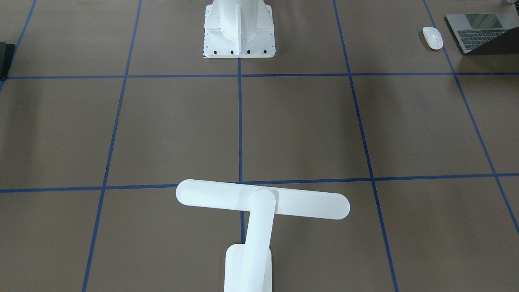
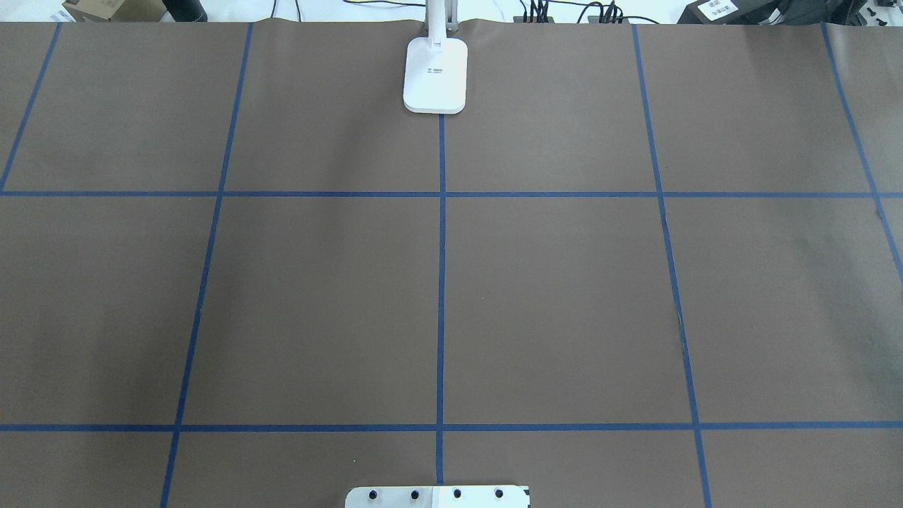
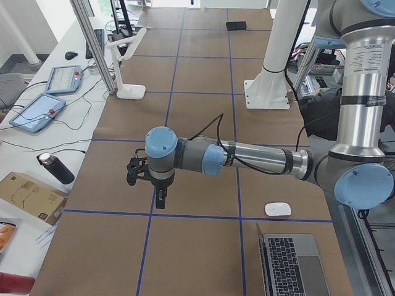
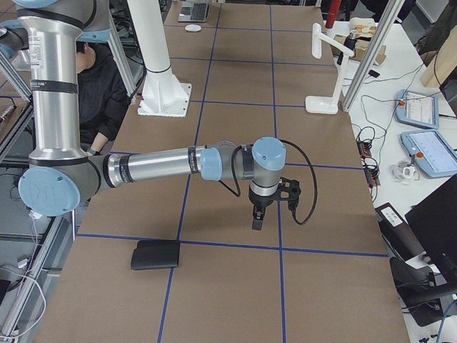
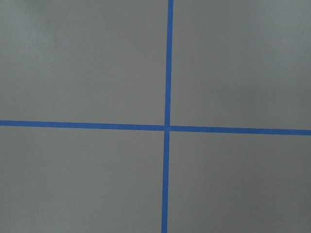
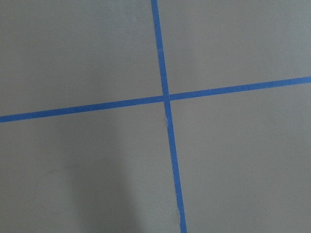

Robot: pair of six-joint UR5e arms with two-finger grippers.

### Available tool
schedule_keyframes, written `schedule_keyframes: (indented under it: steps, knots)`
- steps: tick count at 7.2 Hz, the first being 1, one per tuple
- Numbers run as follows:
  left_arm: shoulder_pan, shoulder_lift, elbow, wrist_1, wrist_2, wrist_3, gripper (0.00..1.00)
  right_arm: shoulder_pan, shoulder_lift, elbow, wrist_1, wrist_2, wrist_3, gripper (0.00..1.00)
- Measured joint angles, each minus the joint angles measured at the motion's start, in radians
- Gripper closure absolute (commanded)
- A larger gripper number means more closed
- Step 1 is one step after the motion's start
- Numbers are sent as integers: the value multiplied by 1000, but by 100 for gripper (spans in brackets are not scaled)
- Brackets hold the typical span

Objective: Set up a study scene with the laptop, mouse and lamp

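Note:
The open grey laptop [image 1: 482, 32] lies at the table's corner on my left side, also in the exterior left view [image 3: 290, 262]. The white mouse [image 1: 433, 38] lies on the table beside it [image 3: 278, 209]. The white T-shaped lamp [image 1: 259, 202] stands at the far edge on the centre line; the overhead view shows its base [image 2: 435, 74]. My left gripper [image 3: 160, 200] hangs fingers-down above the table, apart from the mouse. My right gripper [image 4: 257, 220] hangs above the table on the other side. I cannot tell whether either is open or shut. Both wrist views show only brown paper and blue tape.
The white bolted pedestal [image 1: 239, 32] stands at the robot's side of the table. A flat black mat [image 4: 156, 254] lies on my right side near the robot's edge. Tablets [image 3: 37, 111], a bottle [image 3: 57, 169] and a box [image 3: 24, 197] lie on the side table beyond the far edge.

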Motion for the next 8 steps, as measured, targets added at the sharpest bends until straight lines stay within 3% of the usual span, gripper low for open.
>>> schedule_keyframes:
  steps: [4,6,8]
  knots:
    - [-49,46,46,11,-1,-9,0,-11,-7,2,0,8,-1,1]
    - [-184,99,49,70,0,-14,0,-18,-9,3,-1,52,1,1]
    - [-343,136,44,209,23,-36,0,-20,-9,4,0,125,1,1]
